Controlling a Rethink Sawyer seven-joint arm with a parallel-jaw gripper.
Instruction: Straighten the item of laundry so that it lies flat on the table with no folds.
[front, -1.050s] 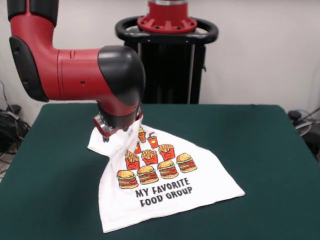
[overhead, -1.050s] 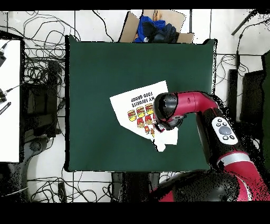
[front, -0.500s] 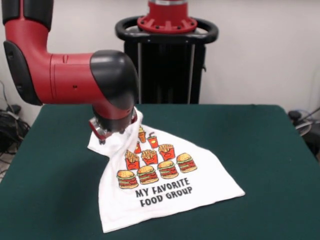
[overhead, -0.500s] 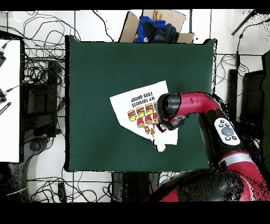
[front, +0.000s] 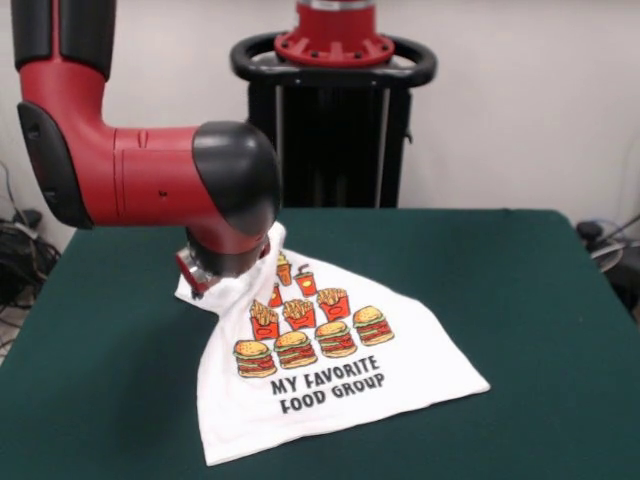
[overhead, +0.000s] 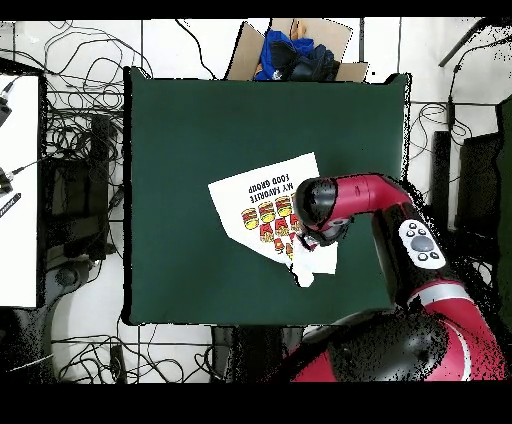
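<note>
Green felt surface (front: 520, 300) carries the white T-shirt (front: 330, 390) left of centre in the front view, hem end spread toward the camera, print and "MY FAVORITE FOOD GROUP" legible, collar end bunched and lifted in a peak under the arm's wrist. Tool (front: 205, 272) sits at that peak, mostly hidden by the wrist, so cannot tell if it is spread or pinching cloth. Risk as judged: a further pull could drag the flat part along and crease it, since nothing pins the hem
</note>
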